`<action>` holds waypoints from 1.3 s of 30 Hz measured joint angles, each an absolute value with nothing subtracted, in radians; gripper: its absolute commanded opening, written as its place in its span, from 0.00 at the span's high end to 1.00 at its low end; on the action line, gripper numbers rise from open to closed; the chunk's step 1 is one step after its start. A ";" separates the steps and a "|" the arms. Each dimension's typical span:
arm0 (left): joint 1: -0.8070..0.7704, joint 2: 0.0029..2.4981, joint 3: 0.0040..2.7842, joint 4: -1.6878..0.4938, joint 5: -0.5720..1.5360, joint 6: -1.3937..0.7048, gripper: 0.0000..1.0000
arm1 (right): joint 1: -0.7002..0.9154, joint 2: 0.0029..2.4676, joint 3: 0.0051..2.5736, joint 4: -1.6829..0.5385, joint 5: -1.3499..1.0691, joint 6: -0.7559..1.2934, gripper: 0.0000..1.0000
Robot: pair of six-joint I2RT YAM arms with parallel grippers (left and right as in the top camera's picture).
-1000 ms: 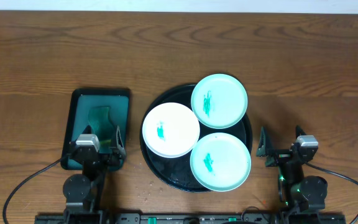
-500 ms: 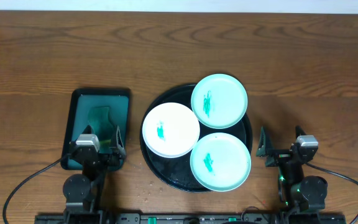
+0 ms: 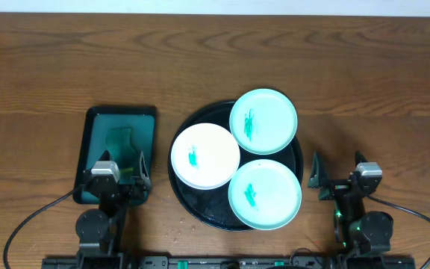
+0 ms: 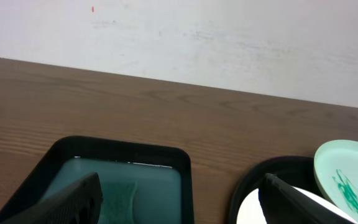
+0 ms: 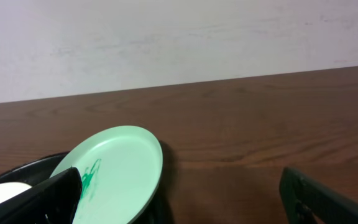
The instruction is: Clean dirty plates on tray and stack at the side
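Three smeared plates (image 3: 205,155) all lie on the black tray (image 3: 200,211) - none stacked yet. Left claw (image 3: 119,173), left of the tray, and right claw (image 3: 338,176), right of it, both gape empty. Best start - grab the sponge-like pad (image 3: 123,146) in the teal tray (image 3: 95,119) squarely, then wipe.

The far half of the table (image 3: 215,60) is bare wood, open from side to side. In the middle, the black tray (image 3: 204,209) is packed: white plate (image 3: 205,155), far mint plate (image 3: 263,121) and near mint plate (image 3: 265,193) crowd edge to edge, leaving hardly any gap. The teal tray (image 3: 122,110) blocks the near left, with a narrow strip of wood between the two trays. The wood to the right of the plates is open.
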State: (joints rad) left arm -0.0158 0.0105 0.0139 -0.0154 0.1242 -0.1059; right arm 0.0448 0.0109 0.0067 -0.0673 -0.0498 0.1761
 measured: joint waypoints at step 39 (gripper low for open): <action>-0.016 0.141 0.138 -0.098 0.299 -0.142 0.19 | 0.045 0.011 0.007 -0.067 -0.051 0.176 0.01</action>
State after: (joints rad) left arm -0.0158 0.1410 0.1379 -0.0982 0.2985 -0.1425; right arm 0.0448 0.0109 0.0067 -0.0669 -0.0505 0.1761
